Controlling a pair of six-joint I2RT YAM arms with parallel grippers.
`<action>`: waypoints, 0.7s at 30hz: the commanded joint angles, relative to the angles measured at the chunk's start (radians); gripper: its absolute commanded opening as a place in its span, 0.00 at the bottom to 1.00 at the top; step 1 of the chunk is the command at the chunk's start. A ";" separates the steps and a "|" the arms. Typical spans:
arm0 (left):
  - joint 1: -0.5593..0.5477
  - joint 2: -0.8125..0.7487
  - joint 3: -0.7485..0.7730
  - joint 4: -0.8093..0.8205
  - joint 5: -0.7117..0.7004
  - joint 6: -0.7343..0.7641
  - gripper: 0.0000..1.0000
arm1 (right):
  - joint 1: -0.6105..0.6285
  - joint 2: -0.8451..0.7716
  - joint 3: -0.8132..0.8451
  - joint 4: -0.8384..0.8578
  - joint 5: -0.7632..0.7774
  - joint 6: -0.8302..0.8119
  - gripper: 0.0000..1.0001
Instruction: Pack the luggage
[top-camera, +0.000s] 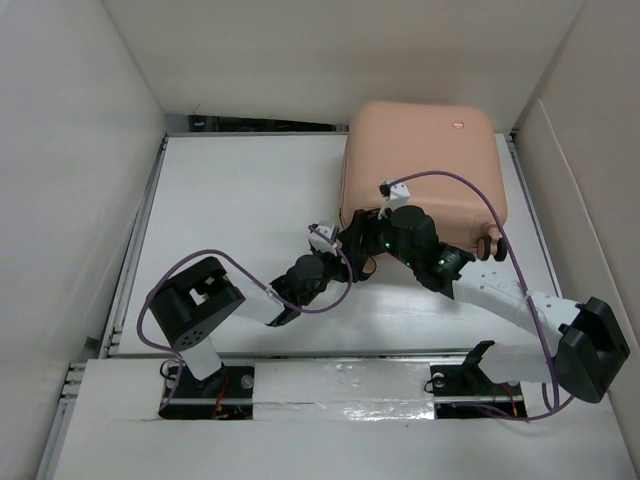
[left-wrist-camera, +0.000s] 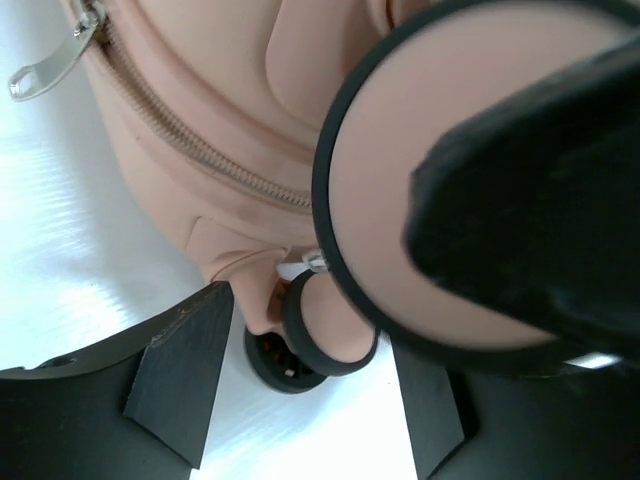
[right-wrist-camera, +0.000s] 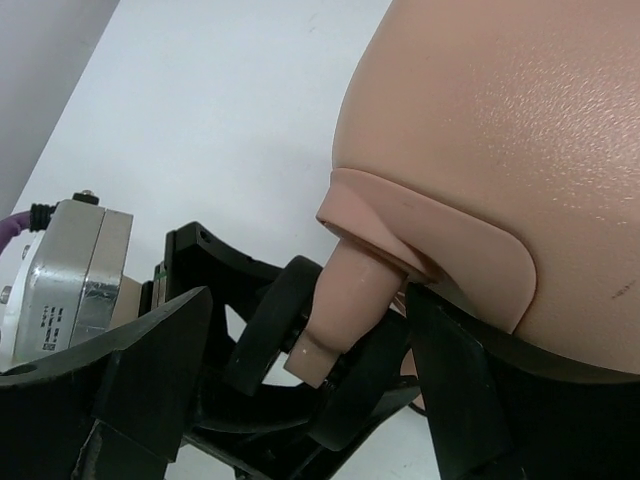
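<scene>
Two claws meet at the near left corner of the luggage (top-camera: 425, 165). Your left gripper (left-wrist-camera: 310, 400) has its fingers apart, with a small black-rimmed caster wheel (left-wrist-camera: 320, 335) standing between them. Your right gripper (right-wrist-camera: 310, 390) is likewise spread, straddling the pink caster stem (right-wrist-camera: 335, 320) under that corner. Whether any finger touches the caster cannot be told.

Condition of the luggage: it is a peach-pink hard shell with rounded corners, lying flat on the white table (top-camera: 240, 200), right of centre and towards the far wall. A matching pink zipper (left-wrist-camera: 190, 150) runs round the edge, its teeth joined along the visible stretch, and a pale metal pull (left-wrist-camera: 45, 70) hangs at its end. A second caster (top-camera: 487, 245) shows at the near right corner, and a small red mark (top-camera: 457, 126) sits near the far edge.

Limits of inspection: a blurred dark mass (left-wrist-camera: 540, 200) fills the right of your left wrist view. Overhead, both arms cover the near left corner. The interior is hidden.
</scene>
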 joint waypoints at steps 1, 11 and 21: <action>-0.020 -0.015 -0.020 0.186 -0.034 0.030 0.59 | -0.019 0.030 -0.006 -0.072 0.035 0.002 0.85; -0.030 -0.076 -0.196 0.401 0.000 0.020 0.62 | -0.040 0.044 -0.036 0.052 -0.055 0.047 0.51; -0.030 -0.006 -0.118 0.529 -0.011 0.097 0.61 | -0.040 -0.030 -0.100 0.317 -0.238 0.142 0.09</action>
